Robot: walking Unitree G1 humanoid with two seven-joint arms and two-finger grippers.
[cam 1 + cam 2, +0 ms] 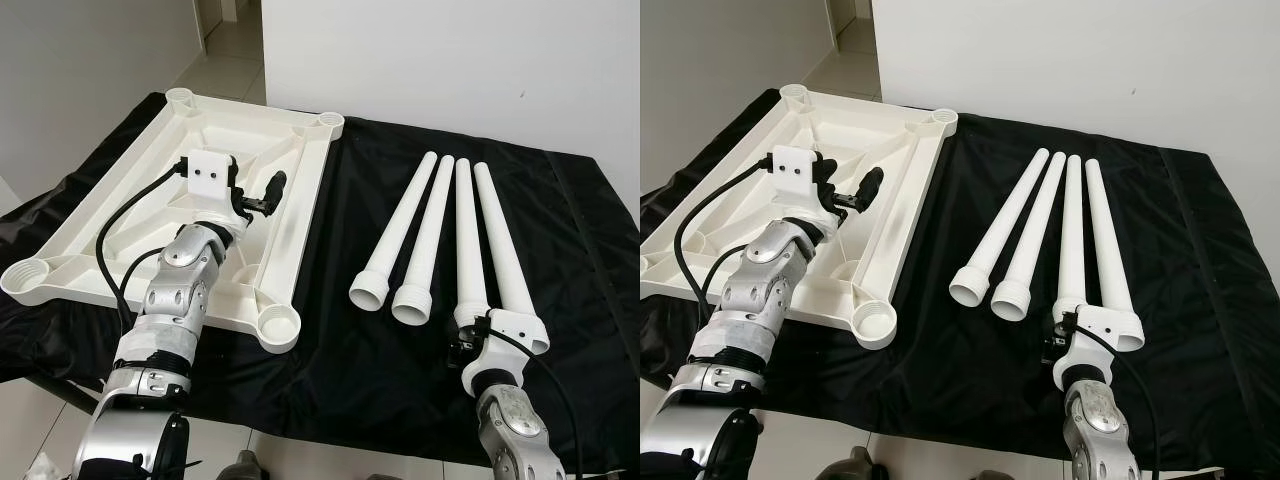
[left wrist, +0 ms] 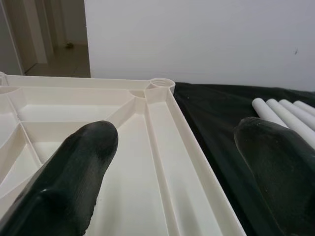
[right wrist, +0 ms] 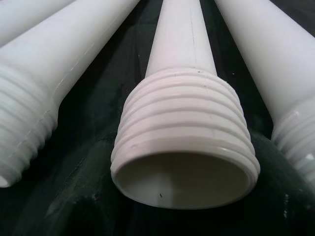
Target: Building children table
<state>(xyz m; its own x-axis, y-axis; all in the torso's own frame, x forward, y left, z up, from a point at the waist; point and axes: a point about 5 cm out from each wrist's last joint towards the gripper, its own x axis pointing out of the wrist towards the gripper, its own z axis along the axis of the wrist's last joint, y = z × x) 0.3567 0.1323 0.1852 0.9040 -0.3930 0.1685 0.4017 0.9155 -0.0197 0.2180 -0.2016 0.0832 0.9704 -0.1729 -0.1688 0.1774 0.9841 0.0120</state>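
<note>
four legs (image 1: pixel 430 225) on cloth; right gripper (image 1: pixel 468 345) at one's threaded end, fingers' state unclear; left gripper (image 1: pixel 268 193) fingers spread over tabletop (image 1: pixel 290 150).

Black cloth (image 1: pixel 380 340) under upturned tabletop (image 1: pixel 290 150), four legs (image 1: pixel 432 225).

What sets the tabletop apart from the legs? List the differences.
The tabletop is one flat, ribbed rectangle lying upside down on the robot's left; the legs are four round tapered tubes lying side by side on its right. The tabletop has a round socket at each corner; the legs have threaded open ends. The left gripper is over the tabletop, the right gripper at a leg's end. Both are white plastic on black cloth.
</note>
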